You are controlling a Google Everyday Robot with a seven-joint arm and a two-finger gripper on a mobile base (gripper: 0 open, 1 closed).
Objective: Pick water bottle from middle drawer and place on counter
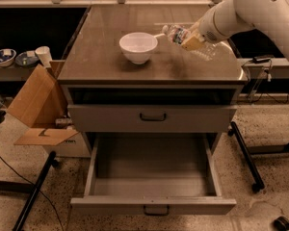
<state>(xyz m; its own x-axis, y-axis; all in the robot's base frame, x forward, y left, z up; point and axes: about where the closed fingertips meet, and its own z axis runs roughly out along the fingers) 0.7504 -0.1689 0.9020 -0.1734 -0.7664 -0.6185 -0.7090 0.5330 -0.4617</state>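
The water bottle (177,33) is clear plastic with a blue-red label. It hangs tilted just above the counter (106,47), right of the white bowl (138,46), with its cap end pointing toward the bowl. My gripper (193,42) reaches in from the right on the white arm (250,8) and is shut on the bottle's middle. The middle drawer (153,179) is pulled fully out below, and its flat tray holds nothing.
A second grey drawer with a taller front (152,117) is closed above the open one. An open cardboard box (36,105) stands left of the cabinet. Bowls and a cup (41,55) sit on a low shelf at the left. A black wheeled stand leg (245,155) is at the right.
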